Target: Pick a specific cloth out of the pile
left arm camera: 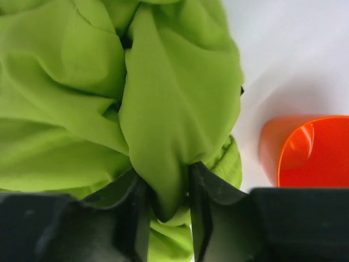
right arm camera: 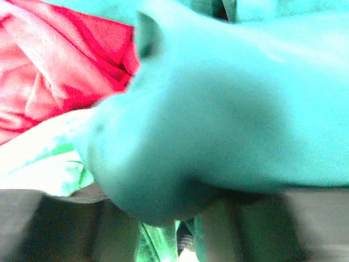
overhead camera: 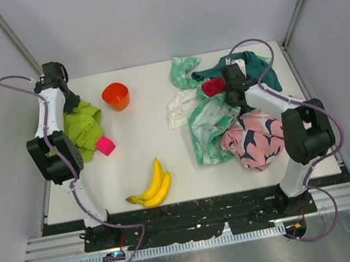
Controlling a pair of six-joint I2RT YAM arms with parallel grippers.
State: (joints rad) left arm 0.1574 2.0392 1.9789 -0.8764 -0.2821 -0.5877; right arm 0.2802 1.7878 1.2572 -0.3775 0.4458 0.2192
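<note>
Top view: bright, even light from above, sharp throughout. The bananas (overhead camera: pixel 152 185) and the cup (overhead camera: pixel 116 96) cast short, soft shadows on the white table (overhead camera: pixel 155 134).

Left wrist view: the green cloth (left arm camera: pixel 109 98) is sharp, with dark shadow in its folds.

Right wrist view: the teal cloth (right arm camera: pixel 229 109) is blurred and oversaturated. The red cloth (right arm camera: pixel 60 60) at far left is fairly sharp.

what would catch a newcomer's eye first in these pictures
The lime cloth bunched at the far left stands out first, a fold of it pinched between the left pincer's fingers. Next comes the pile of mixed fabrics on the right, pink, teal, mint and red. An orange cup and bananas lie between them.
</note>
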